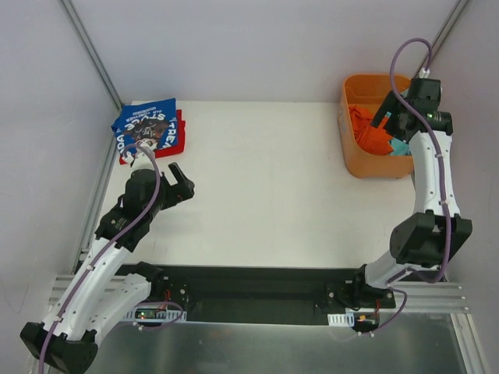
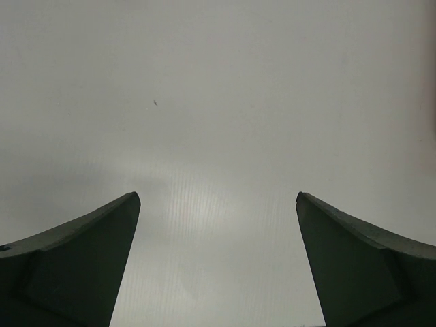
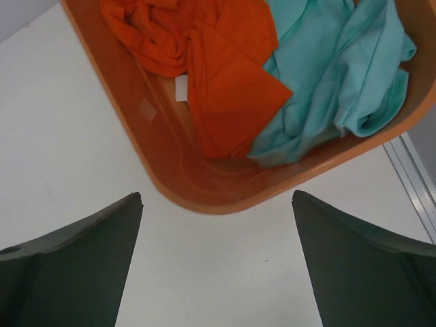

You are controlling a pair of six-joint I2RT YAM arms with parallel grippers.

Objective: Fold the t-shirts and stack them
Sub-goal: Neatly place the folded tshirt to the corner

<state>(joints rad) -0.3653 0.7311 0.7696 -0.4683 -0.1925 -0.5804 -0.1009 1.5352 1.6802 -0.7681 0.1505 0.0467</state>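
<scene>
A folded royal-blue t-shirt (image 1: 146, 125) with white lettering lies on a folded red t-shirt (image 1: 181, 128) at the table's far left. An orange t-shirt (image 3: 211, 75) and a teal t-shirt (image 3: 334, 75) lie crumpled in the orange tub (image 3: 225, 194) at the far right; they also show in the top view, orange (image 1: 370, 128) and teal (image 1: 398, 147). My right gripper (image 3: 216, 204) is open and empty above the tub's near edge (image 1: 388, 117). My left gripper (image 1: 183, 179) is open and empty over bare table just below the stack; its wrist view (image 2: 218, 204) shows only table.
The orange tub (image 1: 348, 132) stands at the table's far right. Grey walls enclose the table on three sides. A black rail (image 1: 257, 292) with the arm bases runs along the near edge.
</scene>
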